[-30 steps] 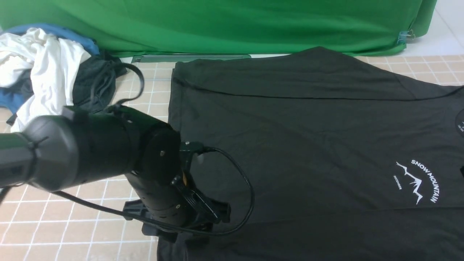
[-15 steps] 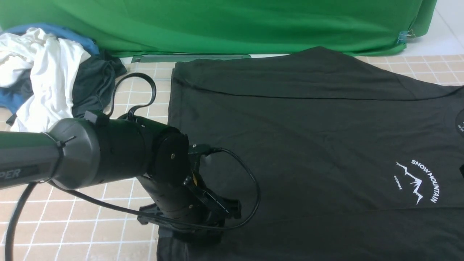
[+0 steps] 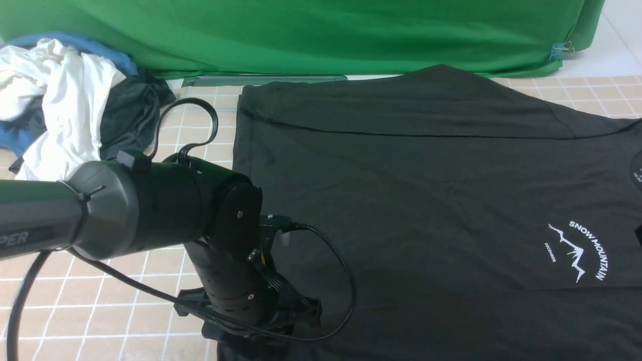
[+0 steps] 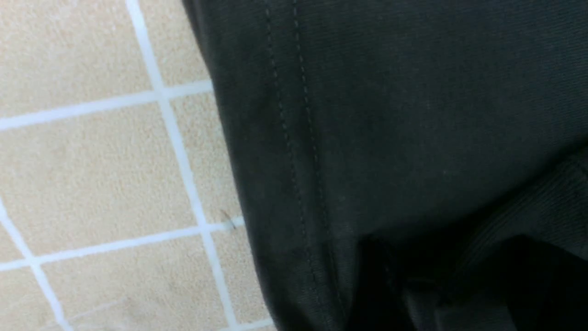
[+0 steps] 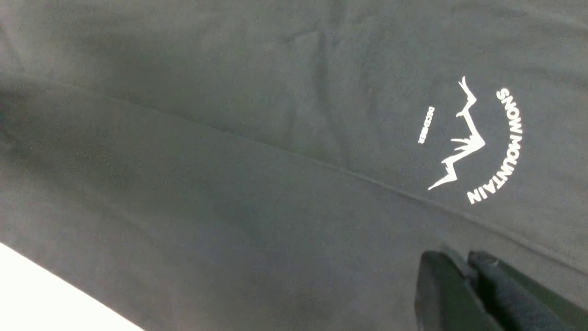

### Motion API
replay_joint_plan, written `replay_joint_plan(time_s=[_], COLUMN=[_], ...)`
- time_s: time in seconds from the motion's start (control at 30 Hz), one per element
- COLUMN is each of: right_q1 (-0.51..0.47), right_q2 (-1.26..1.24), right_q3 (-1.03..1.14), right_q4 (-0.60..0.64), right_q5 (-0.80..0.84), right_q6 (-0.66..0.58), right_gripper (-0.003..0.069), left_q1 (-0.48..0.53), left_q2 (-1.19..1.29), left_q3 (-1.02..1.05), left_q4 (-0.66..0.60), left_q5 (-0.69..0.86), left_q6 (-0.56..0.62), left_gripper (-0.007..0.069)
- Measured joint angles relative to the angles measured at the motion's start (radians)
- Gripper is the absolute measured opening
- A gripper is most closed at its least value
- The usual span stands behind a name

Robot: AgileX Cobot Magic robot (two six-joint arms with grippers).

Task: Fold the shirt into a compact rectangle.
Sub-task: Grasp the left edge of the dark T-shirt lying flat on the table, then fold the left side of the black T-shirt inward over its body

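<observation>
The hem (image 4: 294, 161) of the black T-shirt (image 3: 426, 190) is by the left gripper (image 3: 261, 326), whose fingers' state cannot be told; the right gripper (image 5: 465, 263) has its fingers together.

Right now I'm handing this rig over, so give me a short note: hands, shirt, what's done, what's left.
Left hand: low at the hem corner of the large black short-sleeved T-shirt; I can't tell whether it grips.
Right hand: fingers together, nothing seen between them, by the white mountain print.
Shirt: spread flat on the beige tiled table surface.
Done: far side looks folded inward.
Left: probably fold the near side and the ends over into a compact rectangle.
</observation>
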Motion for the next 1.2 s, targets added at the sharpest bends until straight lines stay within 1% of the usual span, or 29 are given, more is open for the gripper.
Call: replay_joint_plan(time_s=[0.1,0.27,0.33,0.37,0.5,0.53,0.57,0.67,0.77,0.9,1.0,1.2], right_q1=[0.000,0.000,0.000,0.000,0.000,0.000,0.000,0.001,0.001,0.001,0.001,0.001], right_q2=[0.000,0.000,0.000,0.000,0.000,0.000,0.000,0.000,0.000,0.000,0.000,0.000], right_q3=[0.000,0.000,0.000,0.000,0.000,0.000,0.000,0.000,0.000,0.000,0.000,0.000], right_q4=[0.000,0.000,0.000,0.000,0.000,0.000,0.000,0.000,0.000,0.000,0.000,0.000], right_q5=[0.000,0.000,0.000,0.000,-0.001,-0.001,-0.001,-0.001,-0.002,-0.002,-0.003,-0.004], right_q6=[0.000,0.000,0.000,0.000,0.000,0.000,0.000,0.000,0.000,0.000,0.000,0.000], right_gripper=[0.0094,0.0101,0.0102,0.0102,0.0104,0.0104,0.0104,0.0104,0.0104,0.0104,0.0104,0.0109], left_q1=[0.000,0.000,0.000,0.000,0.000,0.000,0.000,0.000,0.014,0.063,0.093,0.198], left_q2=[0.024,0.039,0.040,0.040,0.038,0.034,0.031,0.012,-0.032,-0.049,-0.049,-0.049], left_q3=[-0.002,-0.013,-0.013,-0.013,-0.019,-0.024,-0.028,-0.053,-0.117,-0.216,-0.258,-0.387], left_q4=[-0.024,-0.029,-0.029,-0.031,-0.060,-0.061,-0.061,-0.059,-0.062,-0.062,-0.062,-0.062], left_q5=[0.001,0.006,0.006,0.003,-0.006,-0.004,-0.001,0.018,0.074,0.148,0.164,0.186], left_q6=[0.017,0.046,0.046,0.047,0.050,0.050,0.050,0.050,0.050,0.050,0.050,0.050], left_gripper=[0.0358,0.0351,0.0303,0.0267,0.0076,0.0045,0.0035,0.0031,0.0031,0.0031,0.0031,0.0031])
